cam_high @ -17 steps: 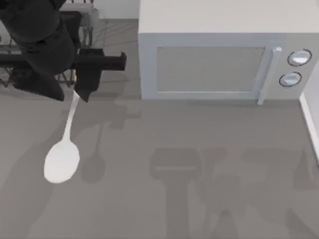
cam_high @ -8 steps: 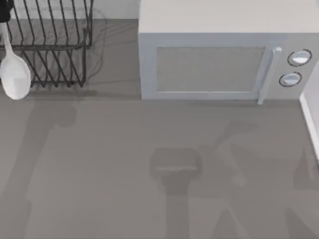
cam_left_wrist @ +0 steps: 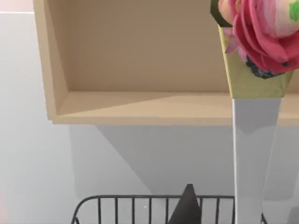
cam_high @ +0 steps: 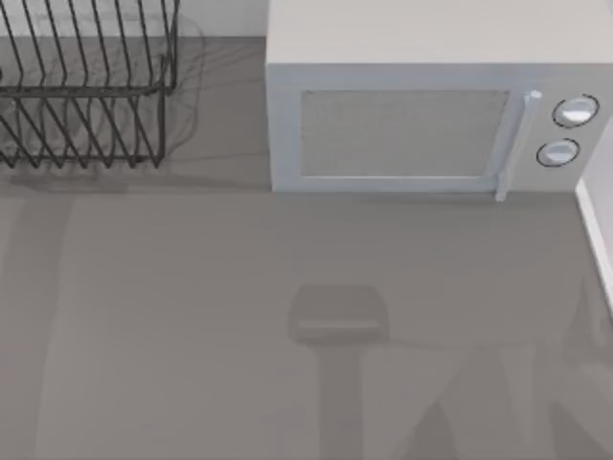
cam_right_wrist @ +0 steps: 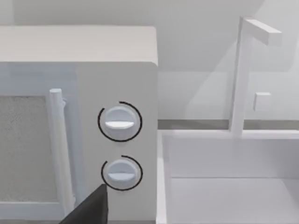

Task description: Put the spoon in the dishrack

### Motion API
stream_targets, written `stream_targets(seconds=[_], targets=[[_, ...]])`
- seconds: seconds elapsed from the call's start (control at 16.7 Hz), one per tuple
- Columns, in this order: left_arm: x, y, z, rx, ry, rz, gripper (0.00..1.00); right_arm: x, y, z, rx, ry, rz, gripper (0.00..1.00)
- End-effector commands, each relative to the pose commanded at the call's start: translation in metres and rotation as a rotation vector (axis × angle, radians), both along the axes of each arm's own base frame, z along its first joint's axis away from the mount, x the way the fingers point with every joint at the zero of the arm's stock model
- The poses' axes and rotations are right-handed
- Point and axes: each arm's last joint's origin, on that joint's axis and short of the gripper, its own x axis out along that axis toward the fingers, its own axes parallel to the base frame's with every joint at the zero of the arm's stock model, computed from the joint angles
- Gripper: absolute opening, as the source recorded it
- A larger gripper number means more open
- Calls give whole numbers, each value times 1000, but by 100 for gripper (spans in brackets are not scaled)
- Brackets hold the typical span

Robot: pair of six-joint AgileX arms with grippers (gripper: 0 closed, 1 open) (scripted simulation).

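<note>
The spoon [cam_left_wrist: 254, 154] is not yet racked. In the left wrist view it stands upright, knob uppermost, apparently clamped in the left gripper [cam_left_wrist: 187, 212] above the dishrack [cam_high: 86, 91] at ten o'clock. Lowering and release remain. The tines are close-set, the microwave [cam_high: 402, 134] flanks the rack, and a shelf [cam_left_wrist: 140, 107] hangs overhead. The right gripper [cam_right_wrist: 88, 210] idles by the microwave's dials; its grip cannot be told.

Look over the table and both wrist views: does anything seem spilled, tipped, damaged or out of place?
Nothing stands out. The dishrack stands upright at the table's far left, tines evenly slanted. The microwave sits square beside it, door shut. No spill or damage shows.
</note>
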Motion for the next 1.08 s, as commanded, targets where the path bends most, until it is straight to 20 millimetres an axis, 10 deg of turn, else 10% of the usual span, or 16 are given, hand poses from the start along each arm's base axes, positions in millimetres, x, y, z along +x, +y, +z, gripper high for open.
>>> stream_targets(seconds=[0.54,1.08], targets=[[5,2,1,15,-36,6,0,0,0,0,0,0,0,100],[149,10,-96,17,-49,6,0,0,0,0,0,0,0,100]])
